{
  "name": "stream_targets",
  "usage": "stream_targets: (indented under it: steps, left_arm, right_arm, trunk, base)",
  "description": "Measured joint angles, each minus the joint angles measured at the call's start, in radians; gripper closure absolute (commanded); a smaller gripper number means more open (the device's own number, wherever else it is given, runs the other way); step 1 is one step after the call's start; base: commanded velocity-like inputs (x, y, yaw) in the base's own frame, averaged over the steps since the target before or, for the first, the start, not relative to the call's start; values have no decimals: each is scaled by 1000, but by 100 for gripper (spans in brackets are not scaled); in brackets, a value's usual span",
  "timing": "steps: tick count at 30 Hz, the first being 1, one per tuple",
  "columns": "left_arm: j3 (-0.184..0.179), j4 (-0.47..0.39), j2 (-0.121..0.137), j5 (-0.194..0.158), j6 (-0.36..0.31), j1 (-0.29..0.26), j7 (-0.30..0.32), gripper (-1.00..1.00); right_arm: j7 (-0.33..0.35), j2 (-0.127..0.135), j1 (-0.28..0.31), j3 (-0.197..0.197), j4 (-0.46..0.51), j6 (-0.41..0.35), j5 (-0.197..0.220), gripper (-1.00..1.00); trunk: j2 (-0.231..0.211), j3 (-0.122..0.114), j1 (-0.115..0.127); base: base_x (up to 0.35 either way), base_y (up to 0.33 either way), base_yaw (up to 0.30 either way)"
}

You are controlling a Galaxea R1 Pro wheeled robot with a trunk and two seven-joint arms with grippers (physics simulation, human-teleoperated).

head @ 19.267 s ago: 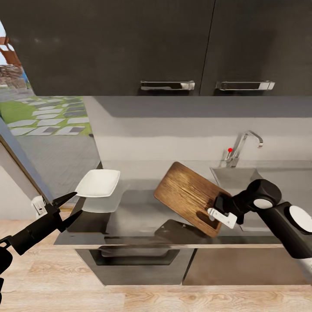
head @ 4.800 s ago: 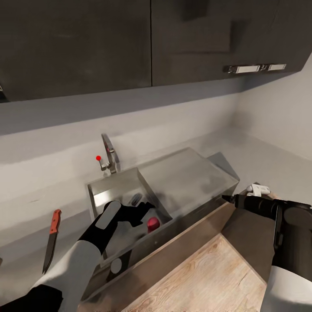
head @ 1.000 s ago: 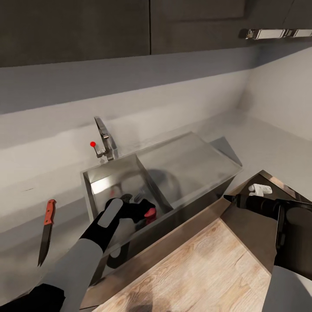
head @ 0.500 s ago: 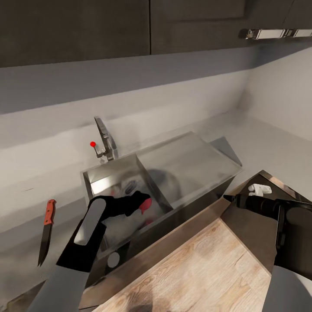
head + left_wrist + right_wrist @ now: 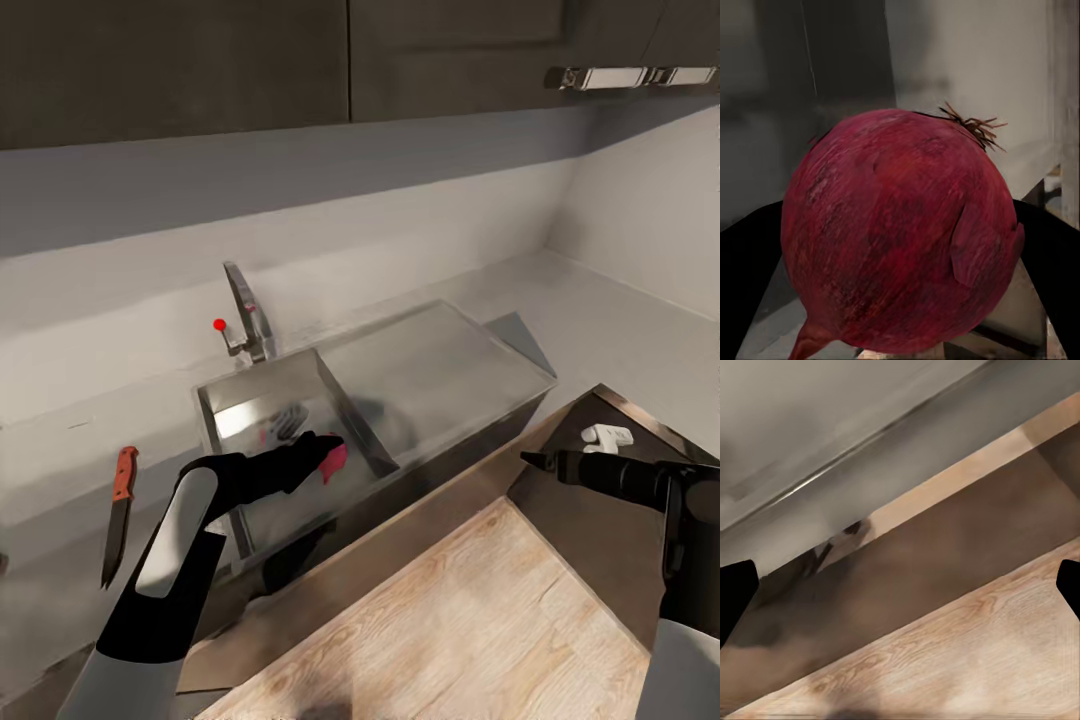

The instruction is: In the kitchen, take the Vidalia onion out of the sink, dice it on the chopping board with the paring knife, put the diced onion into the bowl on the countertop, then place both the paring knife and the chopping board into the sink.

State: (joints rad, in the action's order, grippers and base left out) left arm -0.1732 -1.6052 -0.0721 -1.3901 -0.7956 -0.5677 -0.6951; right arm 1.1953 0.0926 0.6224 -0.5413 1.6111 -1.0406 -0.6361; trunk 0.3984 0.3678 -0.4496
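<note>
The Vidalia onion (image 5: 335, 462), a dark red lump, hangs just above the sink (image 5: 345, 412) basin with my left gripper (image 5: 325, 456) shut on it. In the left wrist view the onion (image 5: 900, 232) sits between the black fingers (image 5: 750, 285). A chrome tap (image 5: 245, 315) with a red knob (image 5: 219, 324) stands behind the basin. The paring knife (image 5: 118, 512), red-handled, lies on the countertop (image 5: 60, 450) to the left of the sink. My right gripper (image 5: 531, 459) hovers in front of the counter, over the floor, and its fingers (image 5: 735, 600) stand wide apart with nothing between them.
A flat steel draining surface (image 5: 430, 365) adjoins the basin on the right. Dark upper cabinets with a bar handle (image 5: 620, 76) hang above. The counter turns a corner at the right wall. Wooden floor (image 5: 450, 620) lies in front.
My left gripper has kept the onion at about the same height. The view has shifted slightly. The right arm has barely moved.
</note>
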Motion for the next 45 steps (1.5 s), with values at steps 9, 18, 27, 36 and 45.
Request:
stream_targets:
  steps: [9, 18, 27, 36, 45]
  left_arm:
    - [61, -2, 9, 2, -22, 42, 276, 100]
    - [72, -3, 11, -1, -35, 45, 353, 100]
    - [74, -2, 39, 0, -126, 46, 620, 100]
    - [117, -2, 63, -1, -129, 70, 636, 100]
    - [120, -2, 65, -1, -130, 73, 638, 100]
  right_arm:
    - [8, 0, -1, 2, 0, 0, 0, -100]
    - [8, -1, -2, 2, 2, 0, 1, -100]
    - [8, 0, -2, 2, 2, 0, 1, -100]
    - [8, 0, -2, 2, 2, 0, 1, -100]
    - [89, 4, 1, -1, 1, 1, 3, -100]
  trunk:
    - [0, -1, 0]
    - [0, -13, 0]
    - [0, -27, 0]
    - [0, -42, 0]
    - [0, -48, 0]
  base:
    - [-6, 0, 238]
    - [0, 0, 150]
    - [0, 0, 94]
    - [-1, 0, 53]
    - [-88, 128, 127]
